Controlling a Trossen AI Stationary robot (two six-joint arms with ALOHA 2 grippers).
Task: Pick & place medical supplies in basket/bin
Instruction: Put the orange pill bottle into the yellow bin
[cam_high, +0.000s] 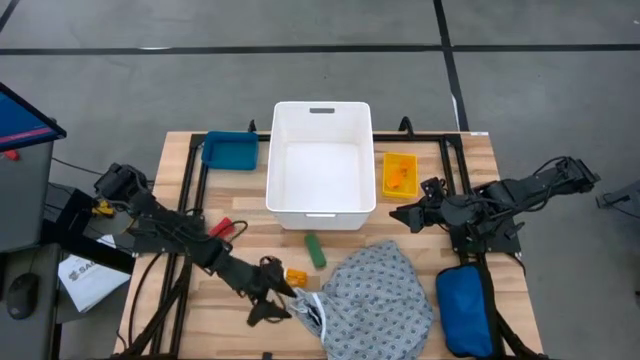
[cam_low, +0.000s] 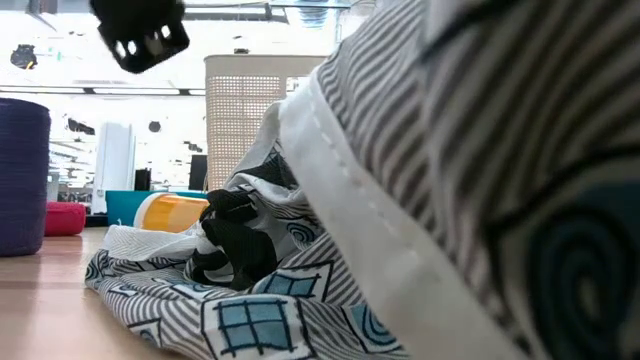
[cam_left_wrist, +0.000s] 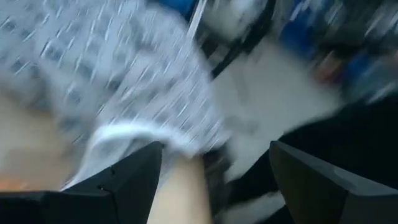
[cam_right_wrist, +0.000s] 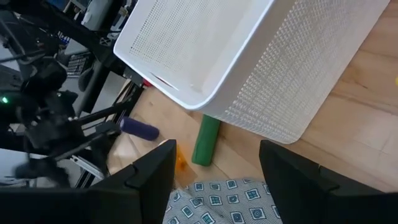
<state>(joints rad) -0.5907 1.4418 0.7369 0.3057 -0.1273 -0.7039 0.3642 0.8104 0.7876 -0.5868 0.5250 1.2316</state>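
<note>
Down at the near edge of the wooden table, the left gripper was raised with its two dark fingers spread apart, right at the pale hem of the grey patterned gown, which lay crumpled between that gripper and the blue padded pouch; whether cloth was actually caught between the fingers could not be told. An orange pill bottle lay just beside the gripper, and the green piece rested near the front wall of the white bin. More orange supplies sat in a small yellow tray beside the bin. The right gripper hovered just beside the bin's right front corner, fingers apart and holding nothing.
</note>
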